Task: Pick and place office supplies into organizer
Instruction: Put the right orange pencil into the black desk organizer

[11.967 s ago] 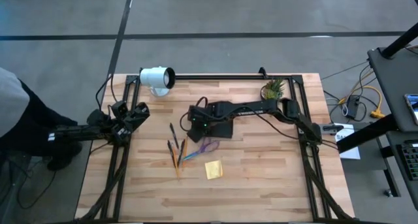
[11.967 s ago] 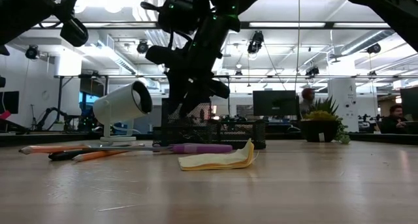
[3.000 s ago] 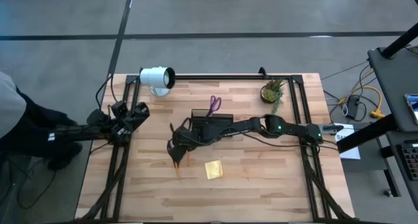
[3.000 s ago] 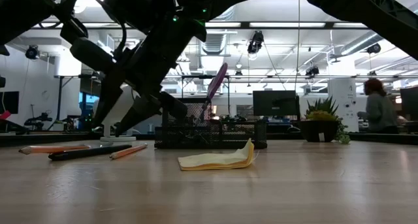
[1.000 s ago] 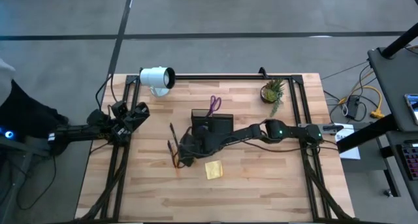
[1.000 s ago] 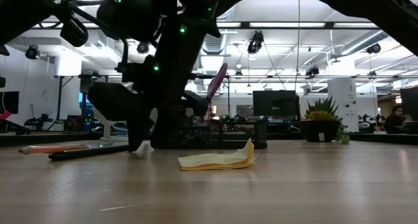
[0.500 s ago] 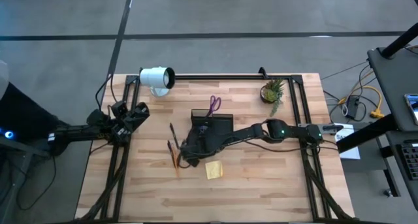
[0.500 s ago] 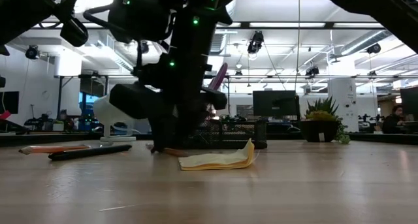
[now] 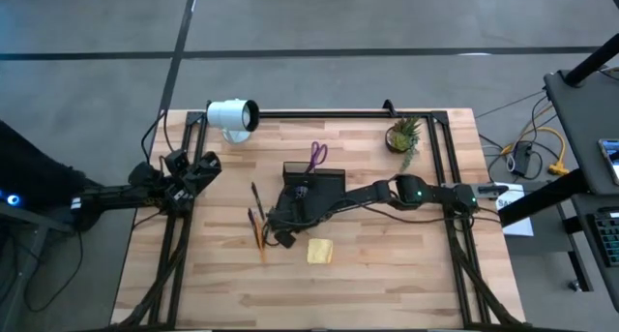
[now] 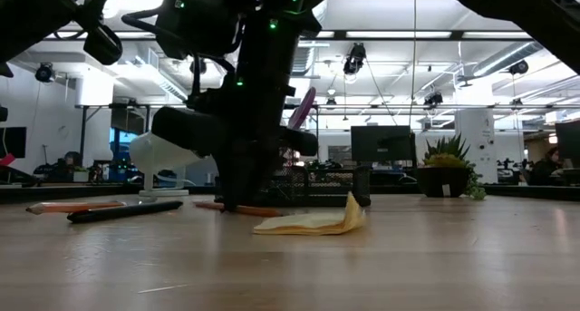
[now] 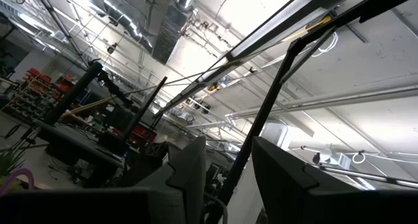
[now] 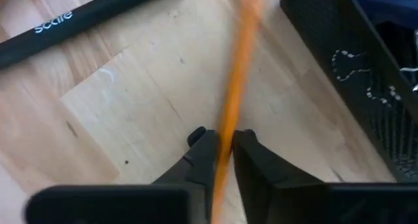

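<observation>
At the left edge of the high view, the left gripper waits over the table's rim; whether its fingers are apart I cannot tell. Right of it lie a dark pen and an orange pencil. At centre the right gripper pinches another orange pencil against the table. The sticky pad lies just below. The organizer stands above centre, scissors upright in it.
</observation>
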Tool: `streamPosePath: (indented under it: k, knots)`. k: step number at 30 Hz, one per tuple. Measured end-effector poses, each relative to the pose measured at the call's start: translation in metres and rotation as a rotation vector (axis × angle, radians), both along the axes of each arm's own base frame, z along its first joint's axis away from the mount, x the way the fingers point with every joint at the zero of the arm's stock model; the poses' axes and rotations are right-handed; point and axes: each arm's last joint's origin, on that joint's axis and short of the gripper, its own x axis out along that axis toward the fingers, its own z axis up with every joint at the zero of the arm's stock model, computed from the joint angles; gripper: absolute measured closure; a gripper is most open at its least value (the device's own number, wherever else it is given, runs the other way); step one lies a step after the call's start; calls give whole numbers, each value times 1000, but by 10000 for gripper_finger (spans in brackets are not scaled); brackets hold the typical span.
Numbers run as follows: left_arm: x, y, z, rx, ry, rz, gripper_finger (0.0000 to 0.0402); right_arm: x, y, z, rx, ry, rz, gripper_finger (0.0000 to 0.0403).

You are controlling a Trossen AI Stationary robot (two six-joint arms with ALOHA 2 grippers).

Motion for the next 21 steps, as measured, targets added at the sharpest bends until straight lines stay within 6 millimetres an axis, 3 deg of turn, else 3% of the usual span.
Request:
streamPosePath:
  k: [16, 21]
  knots:
    - [0, 0, 0, 0, 0, 0, 292, -1, 2, 26, 17, -43, 138, 388]
    - [0, 0, 0, 0, 0, 0, 292, -5, 1, 28, 23, -5, 147, 362]
